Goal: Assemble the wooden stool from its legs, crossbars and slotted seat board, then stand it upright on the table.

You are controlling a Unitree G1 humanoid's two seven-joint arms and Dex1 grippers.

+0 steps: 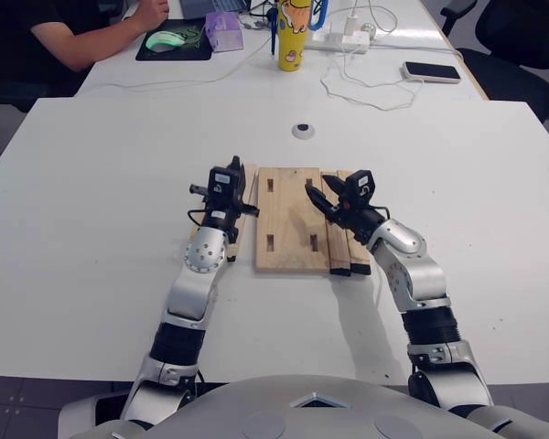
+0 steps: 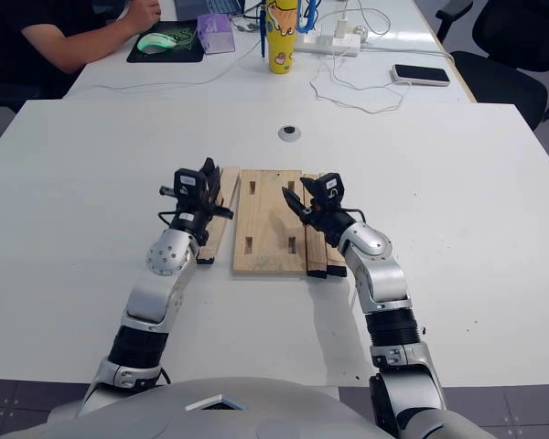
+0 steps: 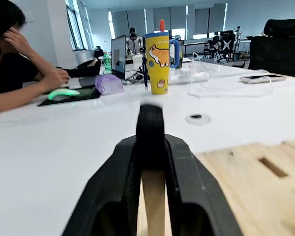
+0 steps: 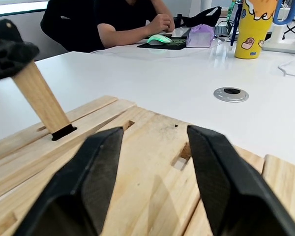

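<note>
The slotted seat board (image 1: 291,219) lies flat in the middle of the table. Along its left edge lie wooden legs (image 1: 246,208); my left gripper (image 1: 231,181) is shut on a short crossbar, whose held end is lifted while its dark-tipped far end (image 4: 64,132) rests among the pieces. More sticks (image 1: 344,245) lie side by side against the board's right edge. My right gripper (image 1: 317,195) hovers open just above the board's right half, near a slot (image 4: 183,155), with nothing between its fingers (image 4: 96,177).
A round cable grommet (image 1: 302,131) sits just beyond the board. Farther back stand a yellow cup (image 1: 293,37), a power strip with cables (image 1: 343,41), a phone (image 1: 431,71) and a purple box (image 1: 223,30). A person's arm rests at the far left.
</note>
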